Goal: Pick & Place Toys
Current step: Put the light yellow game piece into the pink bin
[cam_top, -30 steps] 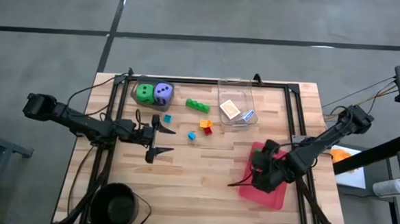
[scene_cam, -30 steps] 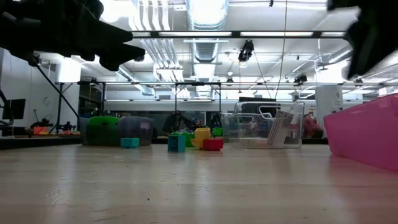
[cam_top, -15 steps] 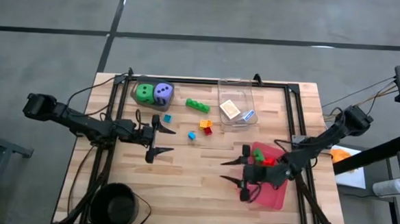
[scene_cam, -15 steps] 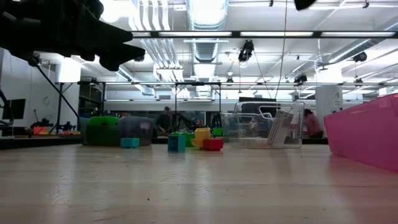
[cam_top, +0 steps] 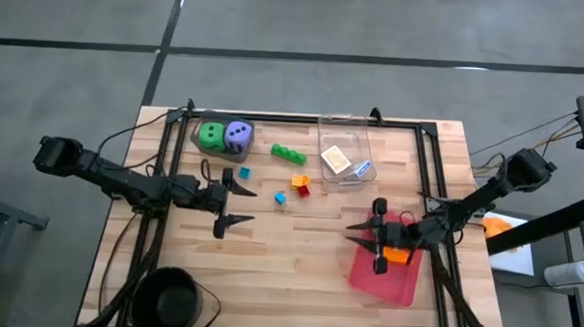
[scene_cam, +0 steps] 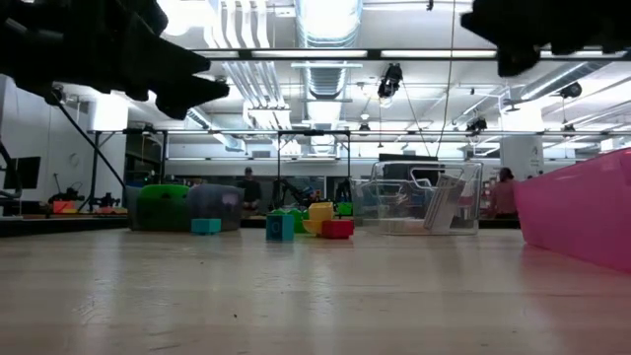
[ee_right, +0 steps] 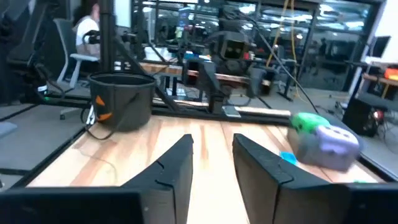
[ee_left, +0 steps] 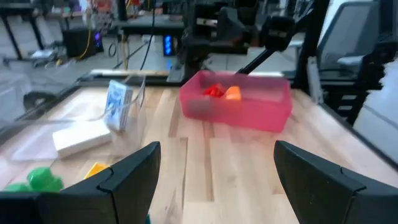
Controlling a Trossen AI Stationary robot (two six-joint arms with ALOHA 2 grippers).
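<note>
High view has the wooden slatted table taking up most of the shot. Next biggest is the shallow pink plastic tray at the near right, with an orange brick and something red already in it. The clear plastic box at the back holds two flat square packets.

The green dotted die and purple dotted die sit touching at the back left. They look light and foam-soft to me, so I'd squeeze across opposite flat faces. The little bricks near the middle look hard and slick, so pinch the flat sides.

The right gripper hovers over the tray's left edge, fingers close together on nothing. The left gripper waits just left of the bricks, fingers wide apart.
</note>
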